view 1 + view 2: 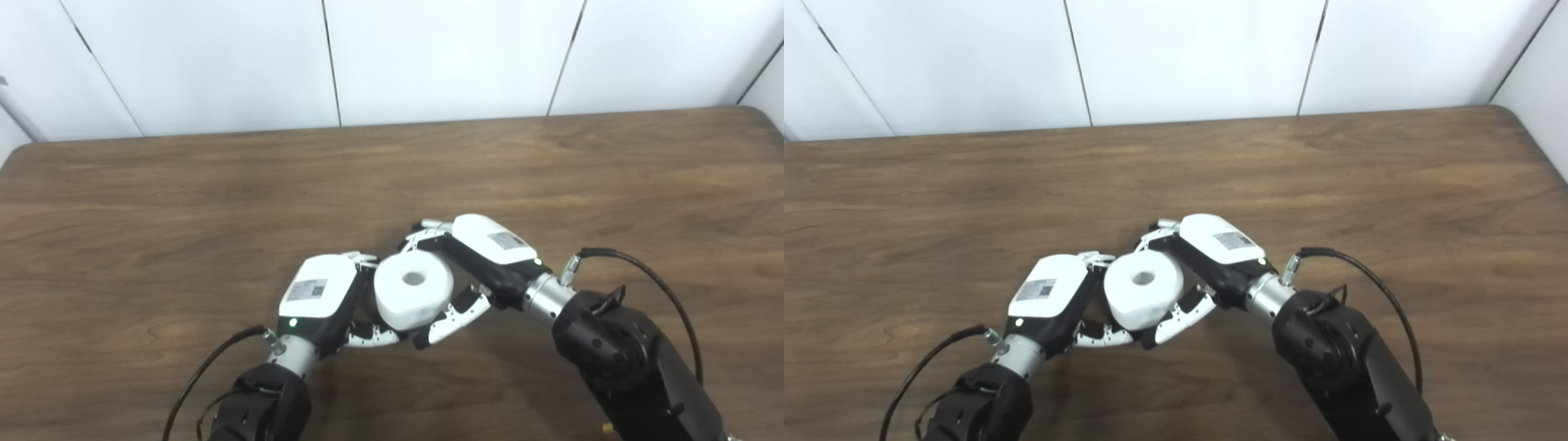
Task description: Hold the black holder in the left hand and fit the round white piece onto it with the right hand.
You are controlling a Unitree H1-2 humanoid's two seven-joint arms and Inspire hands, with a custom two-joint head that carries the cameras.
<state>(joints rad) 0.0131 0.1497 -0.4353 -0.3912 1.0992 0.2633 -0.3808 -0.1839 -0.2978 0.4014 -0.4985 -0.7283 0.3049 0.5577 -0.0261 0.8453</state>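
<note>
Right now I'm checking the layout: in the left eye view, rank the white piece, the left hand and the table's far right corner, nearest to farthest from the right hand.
1. White piece, between both hands, against the right hand.
2. Left hand, just beyond the piece.
3. Table's far right corner, far back right.

round piece [414,290]: plain white, matte, shadowed grey in its centre hole. left hand [321,301]: white back shell with a grey square-code label and a green light, black underside, white-and-black fingers. right hand [490,254]: white shell, grey label, black palm, silver wrist. table [184,202]: dark brown wood grain. wall [429,55]: white panels, dark seams. cable [649,275]: black.
</note>
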